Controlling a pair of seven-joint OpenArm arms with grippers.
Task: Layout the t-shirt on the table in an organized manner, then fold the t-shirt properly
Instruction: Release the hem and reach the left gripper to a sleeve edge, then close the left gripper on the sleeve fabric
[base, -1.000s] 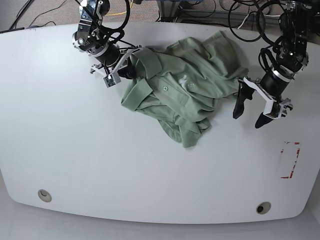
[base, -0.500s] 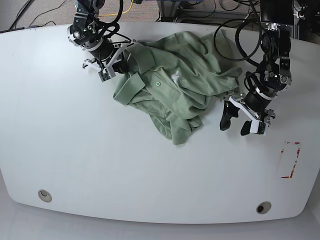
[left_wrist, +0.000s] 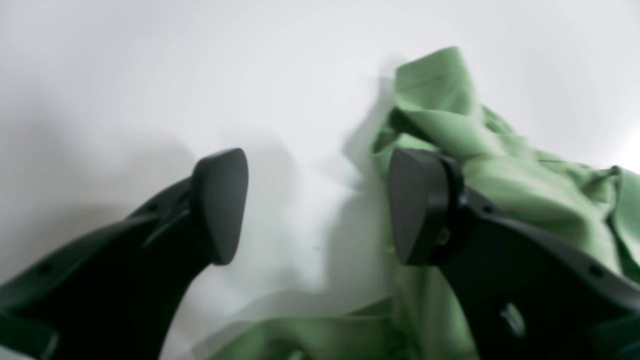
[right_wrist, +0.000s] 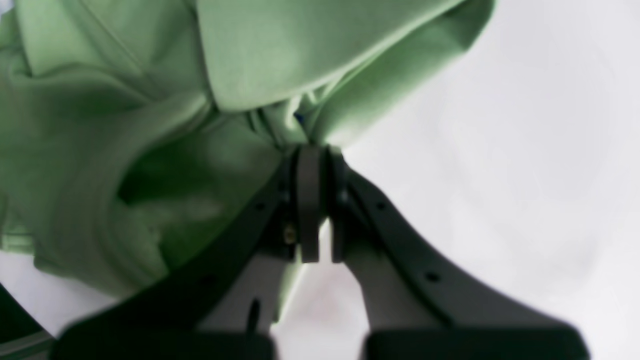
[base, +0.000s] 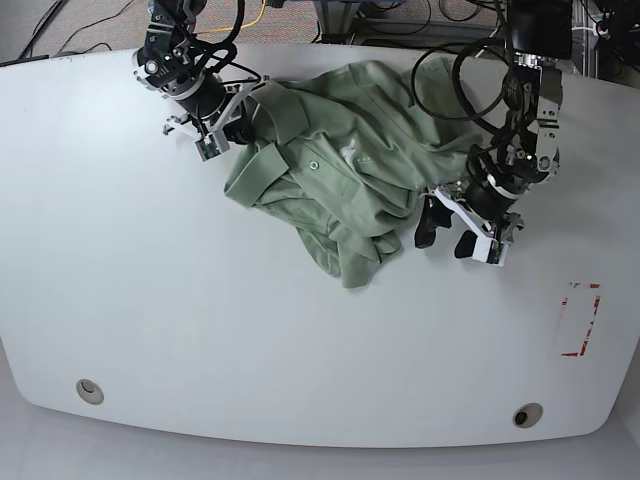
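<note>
The right gripper (right_wrist: 310, 150) jaws clamp a fold of the t-shirt (base: 340, 170). The left gripper (left_wrist: 315, 205) jaws stand open beside the crumpled hem, not touching it, above the table (base: 200, 330).

crumpled t-shirt (base: 345, 170) on table (base: 200, 330), right gripper (base: 232, 128) pinching it

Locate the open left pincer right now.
In the base view the left pincer is right of centre, well above the table, at the right edge of the crumpled shirt.
</note>
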